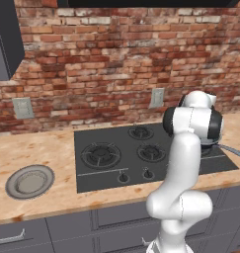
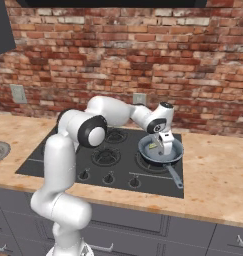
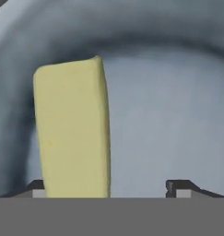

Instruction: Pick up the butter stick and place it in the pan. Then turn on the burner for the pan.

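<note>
butter stick [image 3: 72,129] against left pan [image 3: 178,115] wall.

We see a wooden counter [image 1: 47,153] holding a black cooktop [image 1: 116,165]; a grey plate [image 1: 29,181] lies on the counter, and the pan [image 2: 160,152] on a burner.

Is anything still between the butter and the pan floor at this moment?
Nothing visible. In the hand view the butter stands between the open fingers of the gripper, with the pan's bluish floor right behind it. In the right base view the gripper is down inside the pan.
</note>
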Available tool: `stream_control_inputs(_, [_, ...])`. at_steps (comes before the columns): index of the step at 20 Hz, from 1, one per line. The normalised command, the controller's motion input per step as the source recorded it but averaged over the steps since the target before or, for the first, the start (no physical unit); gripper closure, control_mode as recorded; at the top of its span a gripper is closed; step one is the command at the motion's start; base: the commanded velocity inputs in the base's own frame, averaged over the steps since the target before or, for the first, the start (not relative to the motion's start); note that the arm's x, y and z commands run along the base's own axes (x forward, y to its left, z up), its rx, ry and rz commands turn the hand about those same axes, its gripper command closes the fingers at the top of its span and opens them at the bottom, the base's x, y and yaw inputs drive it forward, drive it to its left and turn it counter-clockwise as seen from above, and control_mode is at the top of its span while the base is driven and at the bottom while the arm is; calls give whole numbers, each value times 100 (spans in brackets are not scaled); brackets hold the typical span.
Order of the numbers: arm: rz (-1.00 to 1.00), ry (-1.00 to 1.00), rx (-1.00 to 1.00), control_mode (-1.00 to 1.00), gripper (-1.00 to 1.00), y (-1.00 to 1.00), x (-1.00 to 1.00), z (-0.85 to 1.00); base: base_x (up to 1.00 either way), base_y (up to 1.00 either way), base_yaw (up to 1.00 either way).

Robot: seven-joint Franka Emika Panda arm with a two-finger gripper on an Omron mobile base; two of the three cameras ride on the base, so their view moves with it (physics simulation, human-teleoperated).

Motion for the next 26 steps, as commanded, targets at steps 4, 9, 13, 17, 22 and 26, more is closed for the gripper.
stream_control_inputs(4, [0, 0, 0, -100, -100, 0, 0, 3, 0, 0, 0])
stream_control_inputs(9, [0, 0, 0, -100, -100, 0, 0, 0, 0, 0, 0])
stream_control_inputs(13, [0, 0, 0, -100, -100, 0, 1, 5, 0, 0, 0])
stream_control_inputs(17, [0, 0, 0, -100, -100, 0, 0, 8, 0, 0, 0])
stream_control_inputs(22, [0, 0, 0, -100, -100, 1, -3, 9, 0, 0, 0])
stream_control_inputs(26, [0, -2, -3, -100, -100, 13, -11, 12, 0, 0, 0])
